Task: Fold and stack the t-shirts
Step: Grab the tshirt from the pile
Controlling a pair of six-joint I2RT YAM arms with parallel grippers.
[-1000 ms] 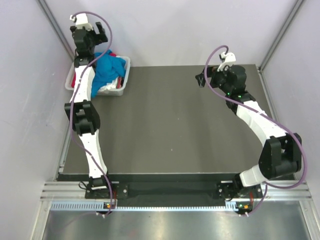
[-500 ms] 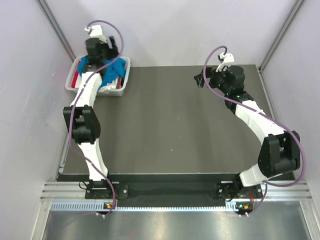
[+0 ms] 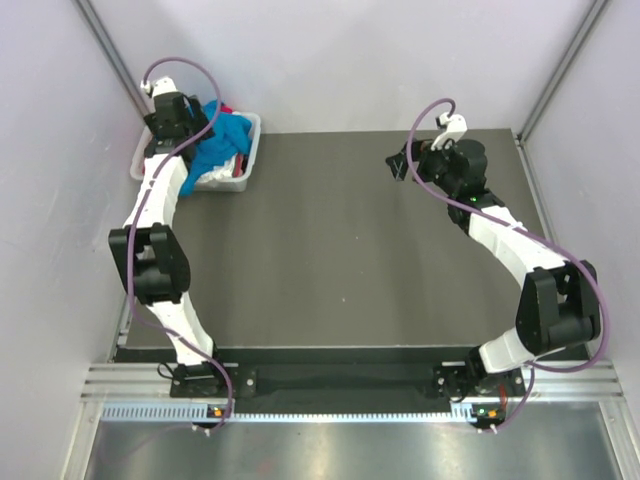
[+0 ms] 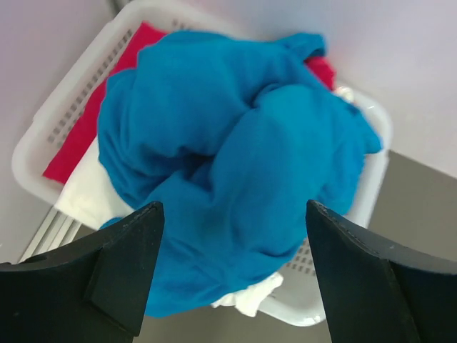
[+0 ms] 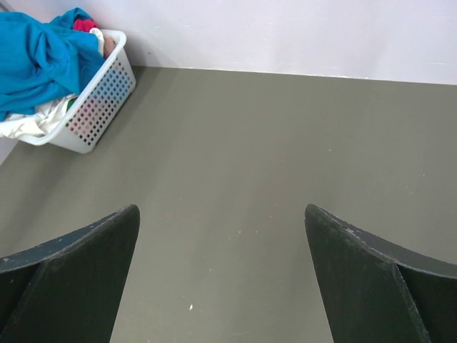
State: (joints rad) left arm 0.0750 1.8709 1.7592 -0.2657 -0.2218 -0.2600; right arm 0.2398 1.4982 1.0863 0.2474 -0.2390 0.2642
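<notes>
**Left gripper poised over the tub of t-shirts — right gripper idle across the table.**
The left gripper (image 4: 230, 236) hangs directly above the pale tub (image 4: 50, 118) at the table's far left corner, its jaws spread wide and grasping nothing. The blue t-shirt (image 4: 235, 157) lies straight below it, heaped on top in a crumpled mound with no clear long axis. The red t-shirt (image 4: 89, 118) and white t-shirt (image 4: 84, 194) lie beneath, toward the tub's wall side. The right gripper (image 5: 221, 236), likewise released and empty, hovers over bare table (image 5: 235, 143), well apart from the tub — the left arm is plainly nearer. Count: one tub; three shirts by colour, though whether the white patches are a single garment cannot be told.
</notes>
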